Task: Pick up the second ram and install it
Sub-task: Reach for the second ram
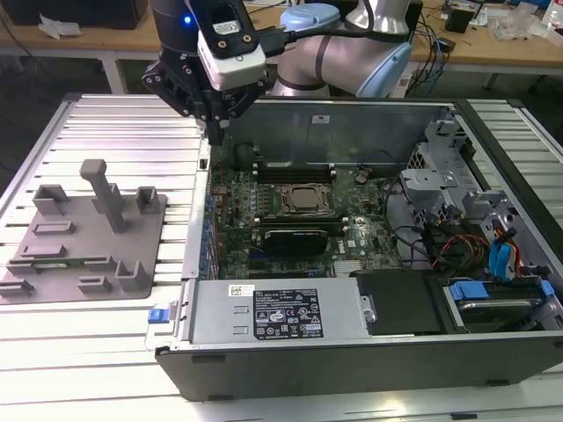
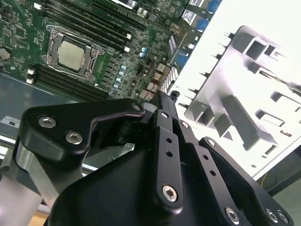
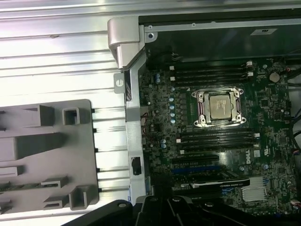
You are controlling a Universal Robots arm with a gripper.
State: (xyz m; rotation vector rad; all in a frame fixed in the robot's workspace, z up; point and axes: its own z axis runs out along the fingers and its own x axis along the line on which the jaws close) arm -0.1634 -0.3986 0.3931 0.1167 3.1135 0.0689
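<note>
I have the gripper (image 1: 215, 132) hanging over the rear corner of the open case (image 1: 352, 365), on the exterior view's left, just inside the side wall and above the board (image 1: 242, 207). In the second wrist view the fingers (image 2: 162, 139) look pressed together with their tips meeting, and I see nothing pinched between them. I judge that I'm carrying nothing.

I take the ram (image 1: 63, 261) to be the thin greenish strip lying in a long slot of the grey fixture (image 1: 92, 244). The fixture sits on the ribbed tabletop (image 1: 123, 132) beside the case. The first wrist view shows a similar strip in a fixture slot. It lies well apart from the gripper, so by my reading the pick is not yet made. The slot keeps the stick in one place and on one line, and I'd say that lets the fingers come down on it the same way every time.

The case lies on its side with the cover off, so the board faces up and can be reached from above. Dark memory slots (image 3: 209, 77) run on both sides of the CPU (image 3: 220, 106). I cannot tell from here whether any of them already holds a stick.
</note>
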